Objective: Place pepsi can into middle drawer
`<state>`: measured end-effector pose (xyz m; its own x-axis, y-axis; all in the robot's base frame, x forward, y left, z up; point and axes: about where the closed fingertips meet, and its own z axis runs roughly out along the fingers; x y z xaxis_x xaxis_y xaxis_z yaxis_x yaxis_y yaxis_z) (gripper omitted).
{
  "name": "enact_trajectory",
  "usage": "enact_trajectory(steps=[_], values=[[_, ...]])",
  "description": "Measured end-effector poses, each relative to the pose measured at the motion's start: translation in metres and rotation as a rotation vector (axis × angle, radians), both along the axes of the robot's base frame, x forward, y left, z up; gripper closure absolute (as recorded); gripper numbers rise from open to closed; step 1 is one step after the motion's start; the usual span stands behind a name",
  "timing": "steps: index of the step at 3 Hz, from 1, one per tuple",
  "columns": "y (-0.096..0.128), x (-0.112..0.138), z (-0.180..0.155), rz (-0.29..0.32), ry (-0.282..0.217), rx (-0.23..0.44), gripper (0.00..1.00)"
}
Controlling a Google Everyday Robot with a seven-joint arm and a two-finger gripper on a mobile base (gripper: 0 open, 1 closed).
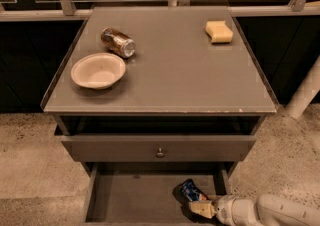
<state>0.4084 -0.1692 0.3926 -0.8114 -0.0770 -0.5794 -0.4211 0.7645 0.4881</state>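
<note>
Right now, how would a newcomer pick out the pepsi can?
Find the grey cabinet; its open middle drawer is at the bottom. The pepsi can sits at the drawer's right end, beside the gripper at the lower right. It is blue, unlike the brown-gold can on top.

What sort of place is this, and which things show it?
Probably a lab or office corner: grey drawer cabinet, speckled concrete floor, glass-panelled railing. The gripper sits in the open grey drawer tray by the blue can.

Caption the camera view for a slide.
Robot gripper at the pepsi can inside the open middle drawer, lower right.
</note>
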Motion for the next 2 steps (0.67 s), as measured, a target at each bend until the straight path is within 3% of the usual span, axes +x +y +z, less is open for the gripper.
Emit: enact_trajectory(steps=[1, 2], values=[[0.0001, 0.0000, 0.0000, 0.000, 0.000, 0.000, 0.00], [0.0001, 0.0000, 0.0000, 0.000, 0.000, 0.000, 0.00]])
